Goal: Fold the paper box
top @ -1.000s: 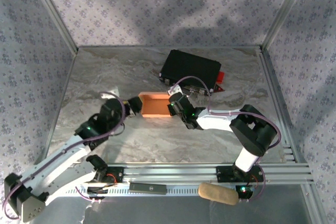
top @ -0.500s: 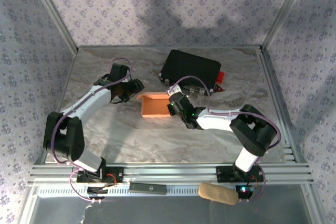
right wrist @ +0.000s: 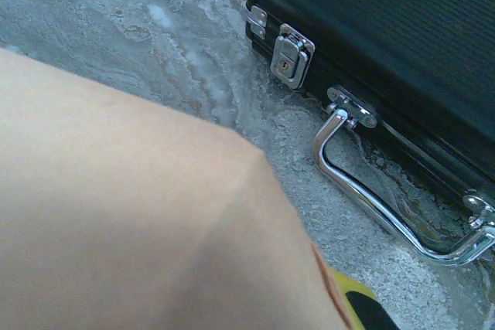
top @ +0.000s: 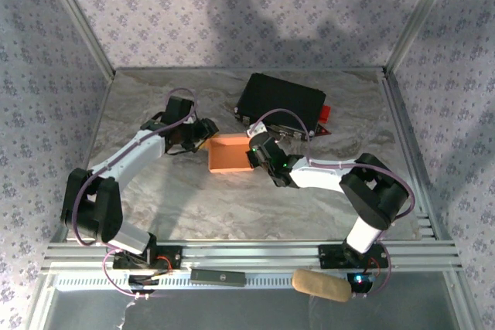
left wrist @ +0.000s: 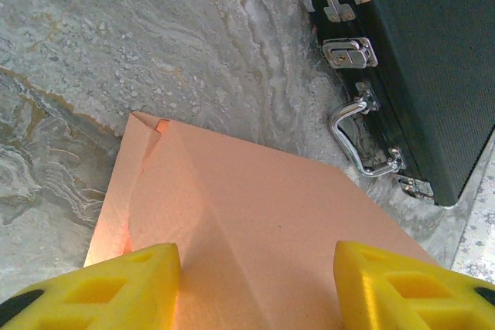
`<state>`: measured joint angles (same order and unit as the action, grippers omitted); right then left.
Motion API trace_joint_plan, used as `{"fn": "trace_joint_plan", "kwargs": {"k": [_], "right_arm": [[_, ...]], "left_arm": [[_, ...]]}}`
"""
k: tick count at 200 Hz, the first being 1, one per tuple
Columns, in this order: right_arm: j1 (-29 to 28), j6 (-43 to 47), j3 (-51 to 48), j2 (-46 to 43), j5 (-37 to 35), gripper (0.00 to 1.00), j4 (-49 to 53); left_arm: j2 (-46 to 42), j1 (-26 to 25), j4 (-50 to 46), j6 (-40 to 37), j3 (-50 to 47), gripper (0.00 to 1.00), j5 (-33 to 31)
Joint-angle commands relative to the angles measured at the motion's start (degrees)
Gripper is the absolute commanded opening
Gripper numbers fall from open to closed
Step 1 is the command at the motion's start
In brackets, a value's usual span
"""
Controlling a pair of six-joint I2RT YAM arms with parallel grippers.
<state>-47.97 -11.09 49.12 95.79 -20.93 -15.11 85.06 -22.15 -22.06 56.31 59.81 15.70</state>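
Sitting on the table (top: 139, 106) just near of the black case (top: 280, 103), paper box (top: 230, 154) has left claw (left wrist: 255, 256) spread at its left end; right claw (top: 252, 154) grip unclear. Hard push could crumple a wall.

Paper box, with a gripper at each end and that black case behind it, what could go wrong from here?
The left gripper and right gripper are at opposite ends of the paper box; pushing together could buckle its thin walls. The black case sits close behind, and its metal handle could snag a flap or a finger. In the left wrist view the jaws stand wide apart, so the box may slip.
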Motion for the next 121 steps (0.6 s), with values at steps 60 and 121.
{"fn": "trace_joint_plan", "kwargs": {"k": [60,121], "right_arm": [[0.06,-0.16,2.51,0.87,1.89,0.00,0.85],[-0.14,-0.33,2.21,0.60,2.12,0.00,0.61]], "left_arm": [[-2.72,-1.66,7.38,10.65,-5.02,0.42,2.00],[-2.88,-1.64,8.31,14.27,-6.44,0.29,1.26]]}}
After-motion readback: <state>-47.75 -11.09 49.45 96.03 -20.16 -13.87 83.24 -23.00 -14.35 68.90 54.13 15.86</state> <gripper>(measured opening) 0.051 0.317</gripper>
